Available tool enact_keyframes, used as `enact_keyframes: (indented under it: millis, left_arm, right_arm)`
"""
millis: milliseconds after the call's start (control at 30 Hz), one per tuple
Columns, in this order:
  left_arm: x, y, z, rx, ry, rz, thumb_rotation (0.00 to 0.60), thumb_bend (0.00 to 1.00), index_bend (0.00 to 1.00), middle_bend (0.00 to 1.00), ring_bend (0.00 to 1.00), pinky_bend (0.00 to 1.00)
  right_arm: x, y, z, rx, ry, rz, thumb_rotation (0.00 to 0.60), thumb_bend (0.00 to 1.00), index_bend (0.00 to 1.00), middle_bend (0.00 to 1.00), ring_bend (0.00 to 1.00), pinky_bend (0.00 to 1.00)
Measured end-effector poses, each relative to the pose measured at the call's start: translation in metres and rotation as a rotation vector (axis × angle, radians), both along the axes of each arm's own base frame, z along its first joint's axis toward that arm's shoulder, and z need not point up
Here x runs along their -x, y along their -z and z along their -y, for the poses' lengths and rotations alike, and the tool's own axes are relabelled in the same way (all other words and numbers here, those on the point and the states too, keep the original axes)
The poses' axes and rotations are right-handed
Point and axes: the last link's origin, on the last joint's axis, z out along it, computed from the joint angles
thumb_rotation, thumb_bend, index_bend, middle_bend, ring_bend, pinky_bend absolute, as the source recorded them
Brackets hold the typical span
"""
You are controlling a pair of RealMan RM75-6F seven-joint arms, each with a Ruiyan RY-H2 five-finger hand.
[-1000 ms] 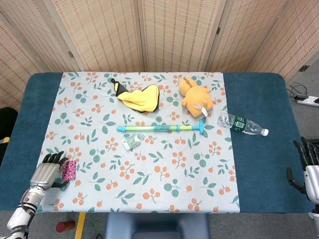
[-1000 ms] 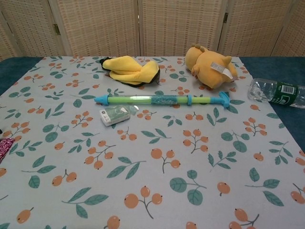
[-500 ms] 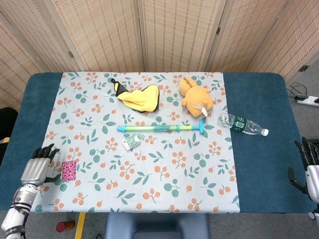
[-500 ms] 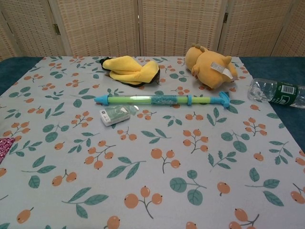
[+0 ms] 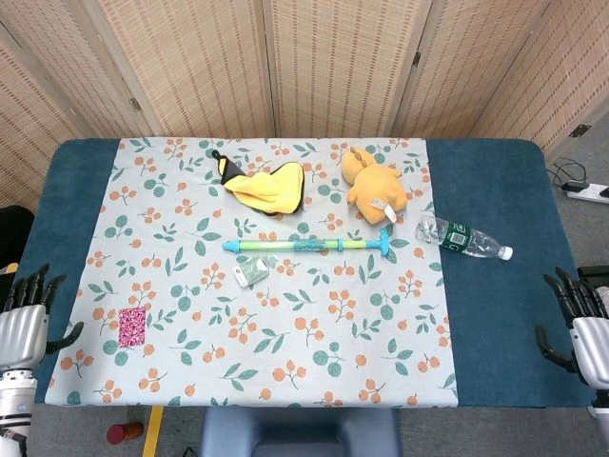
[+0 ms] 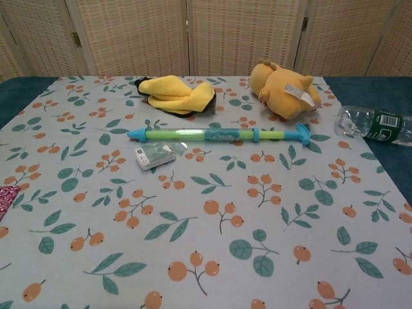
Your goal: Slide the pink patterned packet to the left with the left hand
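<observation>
The pink patterned packet lies flat on the floral cloth near its front left corner; in the chest view only its corner shows at the left edge. My left hand is over the blue table strip left of the cloth, well apart from the packet, fingers spread and holding nothing. At the front right, my right hand hovers beside the table edge, fingers apart, empty. Neither hand shows in the chest view.
On the floral cloth lie a green-blue water squirter, a small green packet, a yellow plush and an orange plush. A plastic bottle lies on the blue table right of the cloth.
My left hand has let go of the pink packet and drawn back to the left, off the cloth. The packet stays where it was left. The right hand barely shifted.
</observation>
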Motion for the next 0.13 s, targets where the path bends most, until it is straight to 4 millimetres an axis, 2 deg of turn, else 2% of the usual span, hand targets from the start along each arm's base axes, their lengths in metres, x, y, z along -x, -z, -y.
enact_keyframes:
  millis: [133]
  left_arm:
    - [-0.007,0.0,0.012,-0.001,0.005,-0.002,0.6,0.31,0.17,0.0,0.0,0.0]
  right_arm:
    - [-0.003,0.003,0.0,-0.011,-0.02,0.008,0.578,0.52,0.0,0.0,0.0,0.0]
